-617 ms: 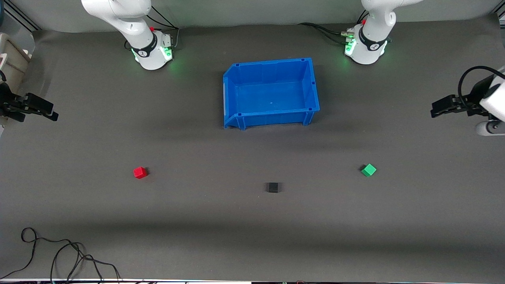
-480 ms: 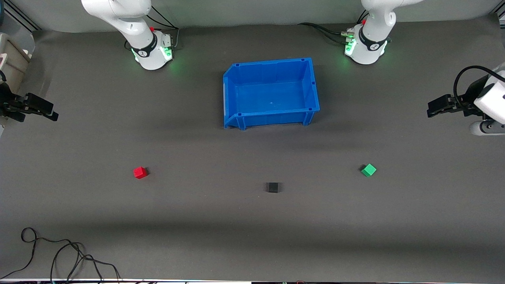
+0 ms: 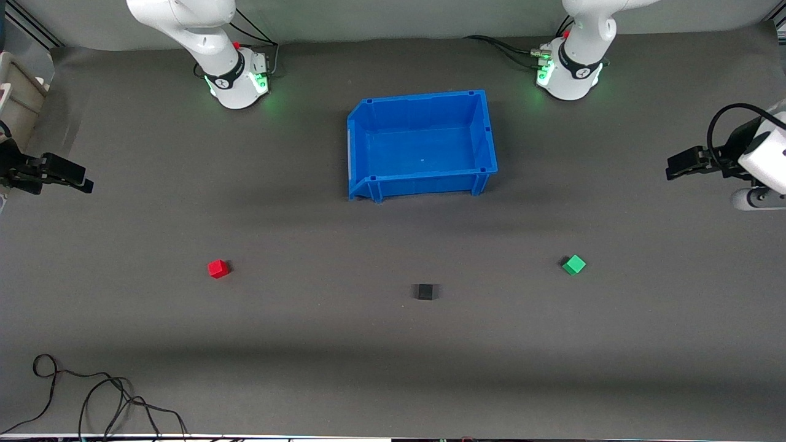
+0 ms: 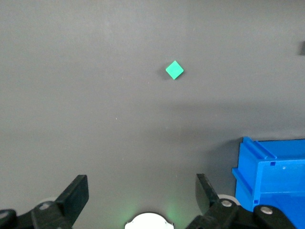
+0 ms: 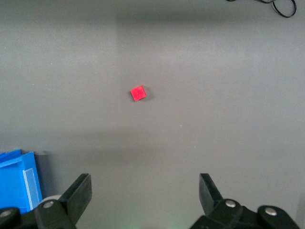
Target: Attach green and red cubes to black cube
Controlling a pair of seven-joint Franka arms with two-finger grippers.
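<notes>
The red cube (image 3: pixel 218 268) (image 5: pixel 138 93) lies on the grey mat toward the right arm's end. Toward the left arm's end lies the green cube (image 3: pixel 573 264) (image 4: pixel 174 70). Between them, a little nearer the front camera, sits the black cube (image 3: pixel 425 291). My right gripper (image 3: pixel 83 180) (image 5: pixel 143 188) hangs open and empty over the mat's edge at its own end. High over the opposite end, my left gripper (image 3: pixel 672 169) (image 4: pixel 142 188) is also open and empty. Both are well away from the cubes.
A blue bin (image 3: pixel 485 132) (image 4: pixel 248 176) (image 5: pixel 9 162) stands empty in the middle, farther from the front camera than the cubes. The arm bases (image 3: pixel 236 83) (image 3: pixel 571 73) stand along the mat's edge farthest from that camera. Loose black cables (image 3: pixel 92 393) lie at the near corner by the right arm's end.
The right gripper has shifted slightly toward the front camera. The left gripper has edged inward over its end of the mat. The cubes have not moved.
</notes>
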